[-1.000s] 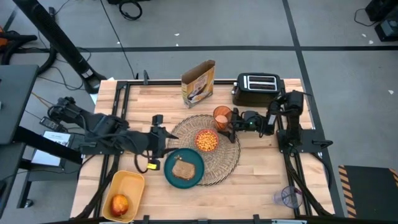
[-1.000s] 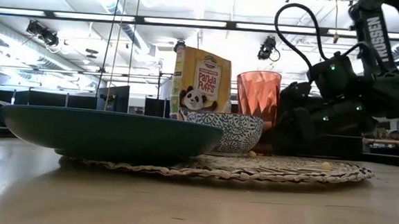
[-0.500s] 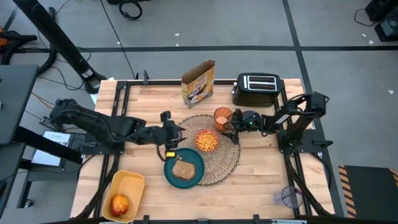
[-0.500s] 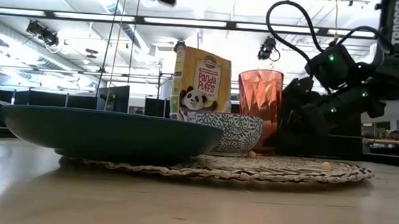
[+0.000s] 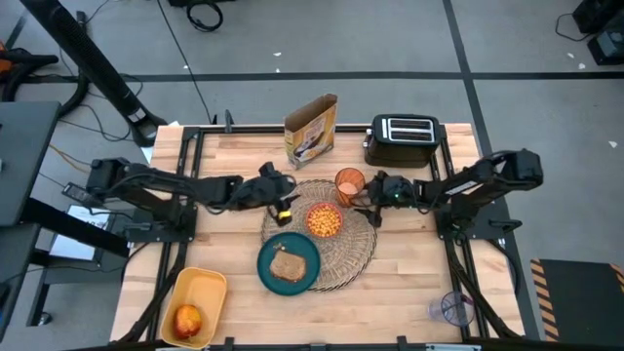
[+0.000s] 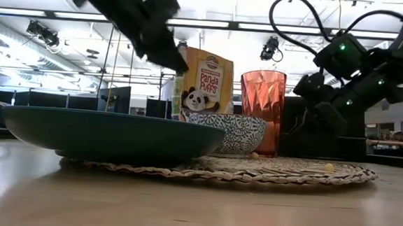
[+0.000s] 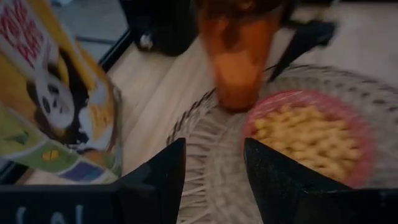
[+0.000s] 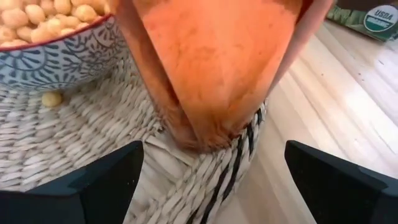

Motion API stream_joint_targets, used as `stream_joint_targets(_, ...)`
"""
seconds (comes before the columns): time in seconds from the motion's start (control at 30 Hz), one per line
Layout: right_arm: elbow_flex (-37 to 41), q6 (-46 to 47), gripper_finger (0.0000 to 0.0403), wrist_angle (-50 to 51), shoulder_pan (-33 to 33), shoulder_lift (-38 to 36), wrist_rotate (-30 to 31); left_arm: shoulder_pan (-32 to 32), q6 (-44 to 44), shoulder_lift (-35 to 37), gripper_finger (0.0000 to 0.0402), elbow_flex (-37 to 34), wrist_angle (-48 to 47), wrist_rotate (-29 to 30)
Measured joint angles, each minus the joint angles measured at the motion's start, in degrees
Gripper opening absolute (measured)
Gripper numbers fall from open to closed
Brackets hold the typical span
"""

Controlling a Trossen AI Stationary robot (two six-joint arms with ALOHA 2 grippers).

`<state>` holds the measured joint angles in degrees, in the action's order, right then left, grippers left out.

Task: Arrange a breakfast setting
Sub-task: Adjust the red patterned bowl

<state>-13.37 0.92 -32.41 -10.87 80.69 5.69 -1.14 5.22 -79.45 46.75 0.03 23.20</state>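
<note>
In the last second the left end effector [image 5: 284, 204] moves from beside the teal plate [image 5: 289, 263] up to the far-left rim of the woven placemat [image 5: 356, 255], while the right end effector [image 5: 370, 198] draws back from the orange cup [image 5: 348, 182]. The cup stands free on the placemat beside the pink bowl [image 5: 325, 221], so its placing seems finished.

The left arm stretches across the worktop [image 5: 409, 278], its fingers a little apart and empty. The right fingers are spread wide, empty, facing the cup. The toast [image 5: 288, 264] lies on the plate; the apple [image 5: 187, 319] waits in a yellow dish [image 5: 198, 286].
</note>
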Motion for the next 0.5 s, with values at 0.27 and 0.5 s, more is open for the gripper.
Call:
stream_joint_targets(0.27, 0.0, 3.3, 0.0399, 8.3, 3.5, -6.1, 3.8, 5.4, -4.3, -10.8, 0.0171, 0.0, 8.4, -3.3)
stream_joint_targets(0.5, 0.0, 5.6, 0.0399, 10.4, 6.6, -9.9, 4.3, 9.3, -6.4, -17.3, 0.0171, 0.0, 15.8, -7.9)
